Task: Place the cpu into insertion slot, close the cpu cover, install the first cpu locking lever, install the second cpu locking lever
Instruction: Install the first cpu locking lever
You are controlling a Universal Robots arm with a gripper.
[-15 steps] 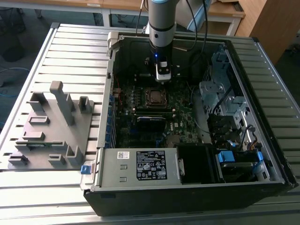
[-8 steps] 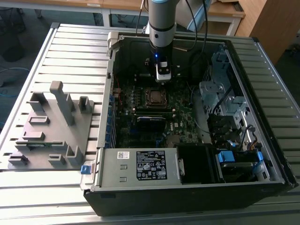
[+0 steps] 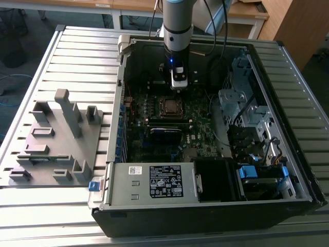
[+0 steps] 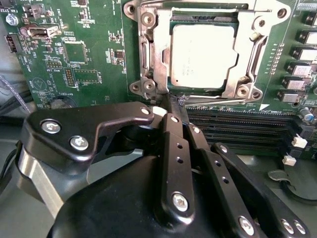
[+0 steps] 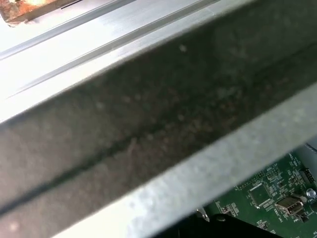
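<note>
Black linkage bars of the pincer point(image 4: 171, 102) are crossing the foreground of the second wrist view. Its two fingers are meeting in a clenched tip with no gap showing, and whether a thin wire is being pinched between them cannot be told. That tip is resting just beside one corner of the insertion slot point(image 4: 147, 54), whose silvery rim is lying bolted to the green motherboard point(image 4: 84, 54).

The cpu point(image 4: 202, 54) is sitting flat inside the slot, its dull grey top showing through the cut-out. The cpu cover point(image 4: 246, 54) is lying down over its edges like a frame. Whether either locking lever is latched cannot be told.

In the exterior view the pincer point(image 3: 178, 86) is hanging at about 12 o'clock of the cpu point(image 3: 169, 106), near the middle of the open computer case point(image 3: 205, 203). A grey fixture block point(image 3: 56, 139) is standing at 9 o'clock of the case, close beside it, on the slatted worktop point(image 3: 82, 56).

Handling, as a judgement:
- **Chip:** it is likely light, rigid and flat, with a delicate underside, and is best held by two opposite edges and never pressed down hard.
- **Cover:** it is probably thin, stiff sheet metal swinging on a hinge, so it is better pushed at its free edge than gripped.
- **Lever:** it would be springy, smooth wire that is apt to slip, so it is best taken at its bent free end.
</note>
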